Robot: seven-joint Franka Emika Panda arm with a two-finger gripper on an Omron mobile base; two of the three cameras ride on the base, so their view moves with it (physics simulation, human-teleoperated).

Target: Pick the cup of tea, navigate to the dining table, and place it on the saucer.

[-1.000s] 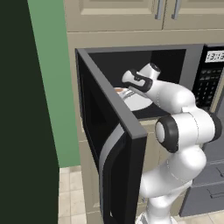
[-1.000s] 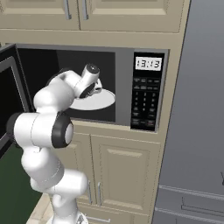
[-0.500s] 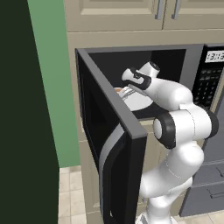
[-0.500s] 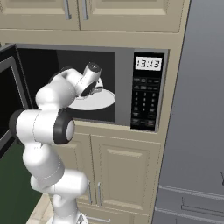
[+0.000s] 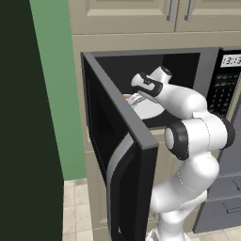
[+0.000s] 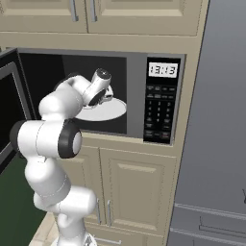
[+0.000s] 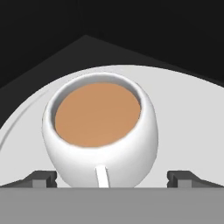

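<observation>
The cup of tea is a small white rounded cup with brown tea inside. It stands upright on the white turntable plate inside the open microwave. My gripper is open, with one dark fingertip on each side of the cup's near wall and neither touching it. In the left base view the gripper reaches into the microwave cavity, and a sliver of the cup shows beside it. The hand covers the cup in the right base view. The dining table and the saucer are out of view.
The microwave door swings out wide on the left, close to my arm. The keypad panel is right of the cavity. Cream cabinets sit above and below, a grey appliance front stands at the right, and the cavity walls closely surround the hand.
The hand has eased slightly deeper into the microwave toward the cup. The jaws have stayed open and the cup has not moved.
</observation>
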